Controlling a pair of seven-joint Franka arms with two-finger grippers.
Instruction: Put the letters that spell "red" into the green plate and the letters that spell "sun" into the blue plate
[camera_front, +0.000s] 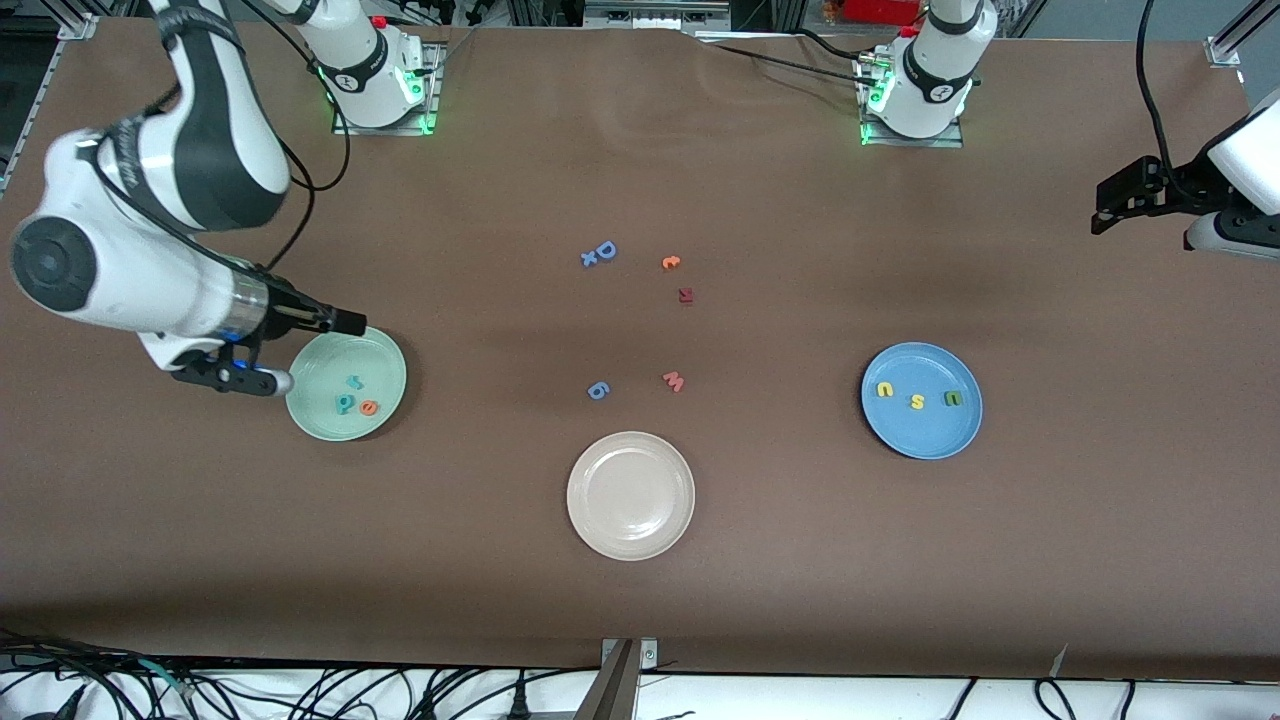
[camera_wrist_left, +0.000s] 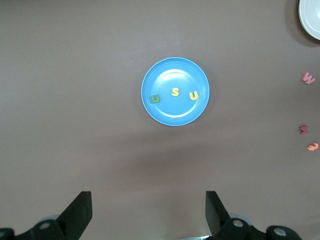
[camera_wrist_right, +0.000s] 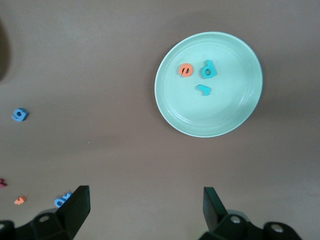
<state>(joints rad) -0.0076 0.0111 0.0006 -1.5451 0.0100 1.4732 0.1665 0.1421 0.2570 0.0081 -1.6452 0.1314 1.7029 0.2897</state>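
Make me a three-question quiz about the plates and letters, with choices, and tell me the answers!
1. Where is the orange "e"? A) in the green plate B) in the cream plate C) on the table
2. How many letters lie in the blue plate? A) one B) three C) five
3. How is the right gripper? A) open and empty B) shut on a letter C) holding a plate

Answers: 1 A, it lies there beside the teal "d". 2 B, two yellow and one olive. 3 A, its fingers stand apart, empty.
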